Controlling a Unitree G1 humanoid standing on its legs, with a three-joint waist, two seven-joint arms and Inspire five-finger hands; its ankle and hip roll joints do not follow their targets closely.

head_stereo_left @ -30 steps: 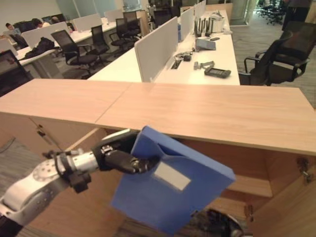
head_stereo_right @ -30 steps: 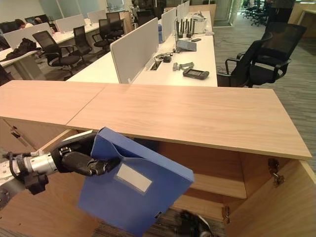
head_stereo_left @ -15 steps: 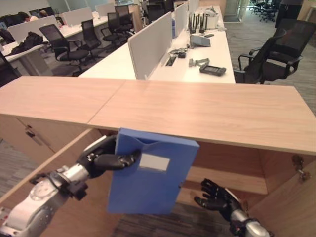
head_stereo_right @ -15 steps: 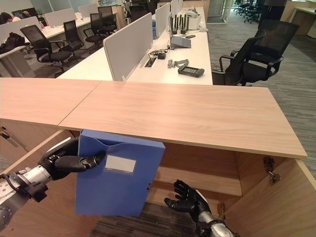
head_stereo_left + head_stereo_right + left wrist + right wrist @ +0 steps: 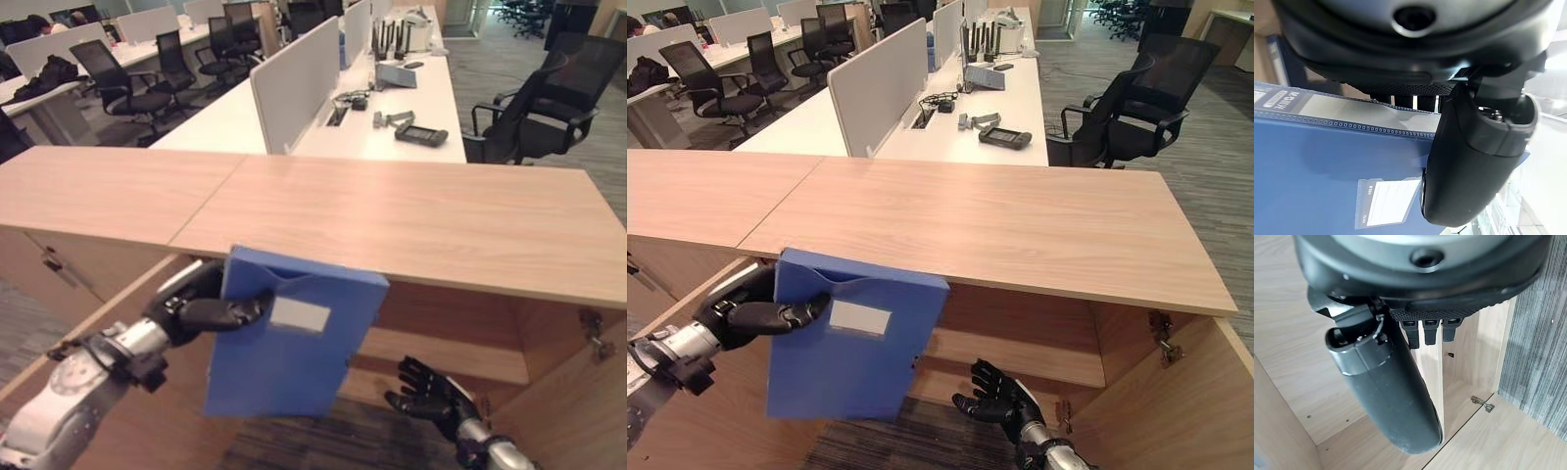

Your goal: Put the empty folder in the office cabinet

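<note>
I see an evenly lit office under soft overhead light. The cabinet point(image 5: 1019, 333) interior lies in shade beneath its top. Up close, my left hand point(image 5: 1474, 161) looks blurred, with bright glare beside it.

Your left arm point(image 5: 73, 392) is silver-grey with a round joint disc and a dark wrist collar; the left hand point(image 5: 191, 308) is black with a white strip on its back. Your right hand point(image 5: 1004, 403) is black with a white strip on its back, on a silver-grey wrist point(image 5: 1043, 452)
</note>
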